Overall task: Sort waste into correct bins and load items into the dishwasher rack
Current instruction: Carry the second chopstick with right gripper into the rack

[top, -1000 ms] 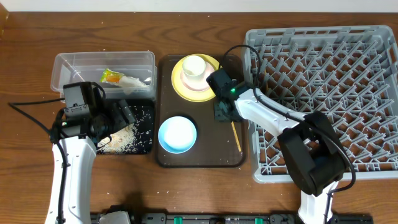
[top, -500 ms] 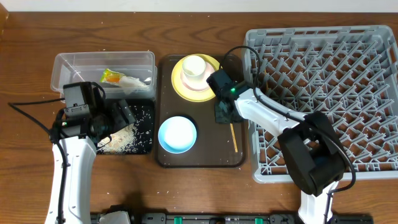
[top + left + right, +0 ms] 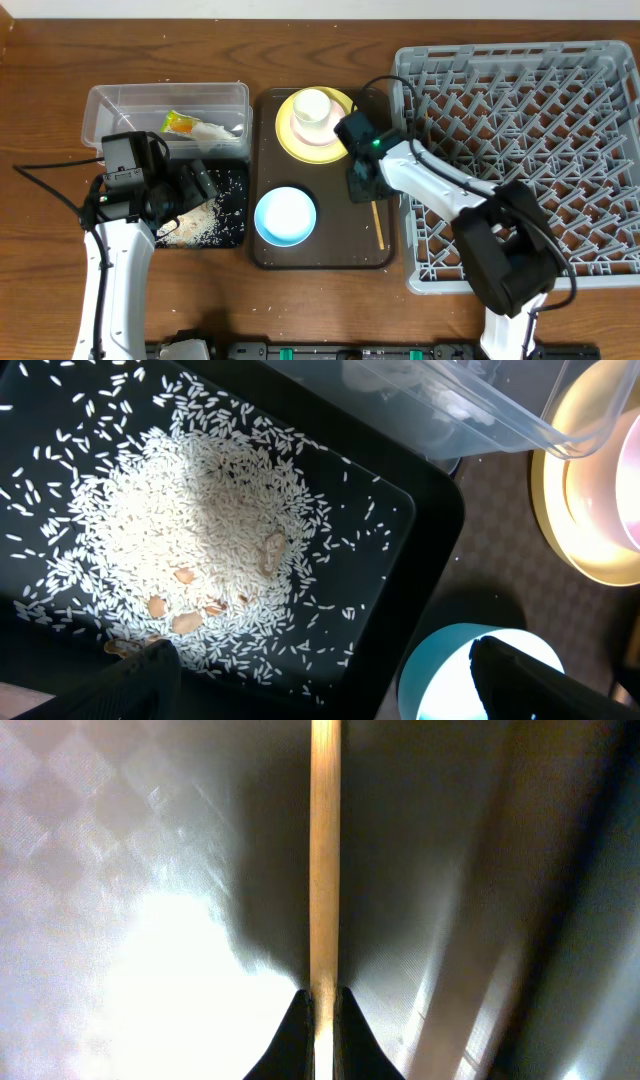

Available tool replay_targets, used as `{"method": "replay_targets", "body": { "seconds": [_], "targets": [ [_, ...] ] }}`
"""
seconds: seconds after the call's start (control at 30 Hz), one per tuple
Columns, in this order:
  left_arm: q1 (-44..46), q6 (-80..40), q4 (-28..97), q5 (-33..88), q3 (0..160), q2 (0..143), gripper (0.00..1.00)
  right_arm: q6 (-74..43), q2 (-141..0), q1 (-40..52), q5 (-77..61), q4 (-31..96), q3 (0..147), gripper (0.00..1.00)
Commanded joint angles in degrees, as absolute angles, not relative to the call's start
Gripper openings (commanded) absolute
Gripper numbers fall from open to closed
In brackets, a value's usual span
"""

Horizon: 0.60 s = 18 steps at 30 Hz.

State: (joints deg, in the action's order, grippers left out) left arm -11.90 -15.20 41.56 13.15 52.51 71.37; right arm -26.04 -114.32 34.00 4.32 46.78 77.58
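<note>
Right pincer [image 3: 322, 1005] is clenched on a chopstick [image 3: 323, 850]. The wrist view shows the tips pinched tight on the wood, with the stick running straight away from them. From overhead the stick [image 3: 378, 222] lies on the right side of the brown serving tray [image 3: 330, 255], just beside the rack [image 3: 520, 150], and the hold sits near its middle, not its far end. We can see only one stick caught in the pinch. Left pincer [image 3: 195, 185] is spread wide and holds nothing; it hangs over the rice [image 3: 190, 530] in the black tray [image 3: 420, 510]. Handling, as we judge it: the stick is light, stiff, thin and smooth, so it will not bend or break under a firm pinch, but it could pivot or slide between the tips. An end hold would leave a long free tail that may swing; this hold near the middle should carry it level. In the rack, something this thin could drop through the grid.
</note>
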Motion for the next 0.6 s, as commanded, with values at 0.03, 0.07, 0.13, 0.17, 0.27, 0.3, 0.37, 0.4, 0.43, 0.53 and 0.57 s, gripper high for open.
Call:
{"method": "replay_targets", "body": {
  "seconds": [0.03,0.07,0.13,0.17,0.27,0.3,0.37,0.4,0.43,0.53,0.57],
  "targets": [
    [-12.1,-15.14,41.52,12.78,53.6,71.48,0.95,-19.84,-105.38,32.16,4.75,49.08,81.91,0.01],
    [-12.1,-15.16,41.52,12.78,53.6,71.48,0.95,-19.35,-103.44,31.68,5.08,49.54,82.17,0.01],
    [-12.1,-15.14,41.52,12.78,53.6,71.48,0.95,-19.2,-99.96,30.48,5.67,50.0,82.19,0.01],
    [-12.1,-15.14,41.5,12.78,53.58,71.48,0.95,-19.16,-98.26,29.74,5.78,50.39,82.17,0.01],
    [-12.1,-15.16,41.52,12.8,53.6,71.48,0.95,-17.37,-94.35,27.18,5.8,52.16,82.17,0.01],
    [-12.1,-15.14,41.52,12.8,53.6,71.48,0.95,-16.25,-93.3,26.04,5.8,53.01,82.17,0.01],
    [-12.1,-15.16,41.52,12.8,53.6,71.48,0.95,-14.66,-92.09,23.83,5.8,54.76,82.17,0.01],
    [-12.1,-15.16,41.52,12.8,53.6,71.48,0.95,-13.76,-91.81,22.48,5.78,55.86,82.17,0.01],
    [-12.1,-15.16,41.52,12.8,53.6,71.48,0.95,-12.95,-91.79,21.1,5.78,56.95,82.15,0.01],
    [-12.1,-15.16,41.52,12.8,53.6,71.48,0.95,-11.6,-92.01,17.72,5.78,58.5,81.1,0.01],
    [-12.1,-15.16,41.52,12.8,53.6,71.48,0.95,-11.46,-92.05,16.64,5.78,58.48,80.42,0.01]
  ]
}}
